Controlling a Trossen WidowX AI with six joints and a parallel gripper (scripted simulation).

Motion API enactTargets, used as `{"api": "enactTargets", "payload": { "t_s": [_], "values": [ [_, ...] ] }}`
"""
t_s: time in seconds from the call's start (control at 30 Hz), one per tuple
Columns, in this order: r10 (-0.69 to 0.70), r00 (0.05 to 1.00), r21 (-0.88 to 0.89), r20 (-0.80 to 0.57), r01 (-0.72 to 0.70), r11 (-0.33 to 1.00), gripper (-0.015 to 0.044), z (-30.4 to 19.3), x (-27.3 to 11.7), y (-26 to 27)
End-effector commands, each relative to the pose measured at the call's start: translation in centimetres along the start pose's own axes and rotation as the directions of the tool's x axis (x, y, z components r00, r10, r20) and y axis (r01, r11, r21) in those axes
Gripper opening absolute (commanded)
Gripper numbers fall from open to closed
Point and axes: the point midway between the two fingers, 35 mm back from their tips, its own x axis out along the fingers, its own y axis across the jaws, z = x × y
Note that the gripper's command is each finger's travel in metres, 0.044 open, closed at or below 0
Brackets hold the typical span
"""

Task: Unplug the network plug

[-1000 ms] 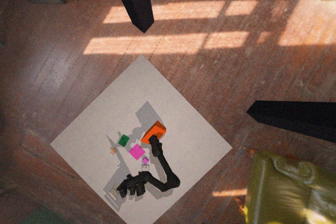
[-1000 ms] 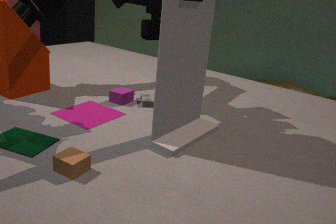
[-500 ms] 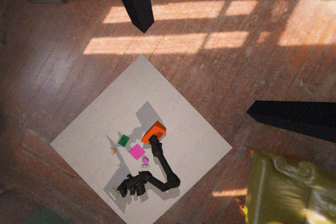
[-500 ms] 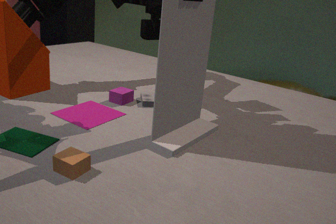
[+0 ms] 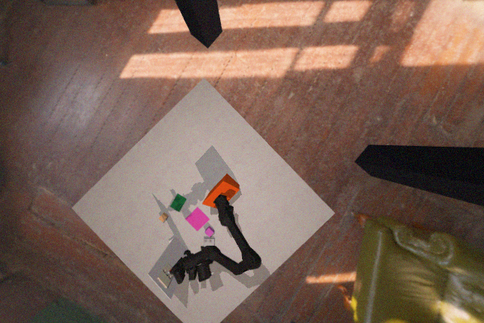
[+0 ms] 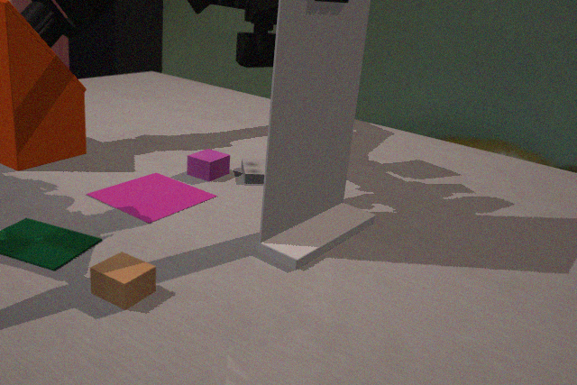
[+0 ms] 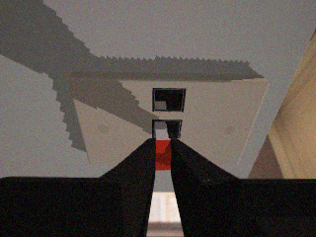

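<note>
The upright panel (image 6: pixel 316 92) (image 7: pixel 197 30) carries a pale faceplate (image 7: pixel 207 118) with dark socket openings. My gripper (image 7: pixel 162 145) (image 5: pixel 172 271) is shut on the red plug (image 7: pixel 163 160) in front of the faceplate. A grey part at the plug's front overlaps the lower visible opening. How far the plug sits in its socket is hidden, and the tab's state cannot be told. In the exterior view the panel hides the fingertips. A magenta square (image 5: pixel 197 218) (image 6: pixel 151 195) and a smaller green square (image 5: pixel 178 202) (image 6: pixel 49 242) lie flat on the table.
An orange wedge-shaped block (image 5: pixel 218 194) (image 6: pixel 46 110) stands by the arm's base. A purple block (image 5: pixel 209 231) (image 6: pixel 208 165) and a small grey piece (image 5: pixel 209 240) (image 6: pixel 252 171) lie beside the magenta square. A tan block (image 5: pixel 163 217) (image 6: pixel 123 280) lies near the green square.
</note>
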Motion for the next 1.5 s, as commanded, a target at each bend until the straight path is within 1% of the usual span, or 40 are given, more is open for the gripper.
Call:
{"api": "enactTargets", "payload": {
  "t_s": [0.0,1.47],
  "values": [
    [0.001,1.000,-0.003,-0.003,-0.001,1.000,0.0000,-0.1,-0.4,0.0],
    [0.002,1.000,-0.003,-0.003,-0.002,1.000,0.0000,-0.5,-2.7,0.0]
  ]
}}
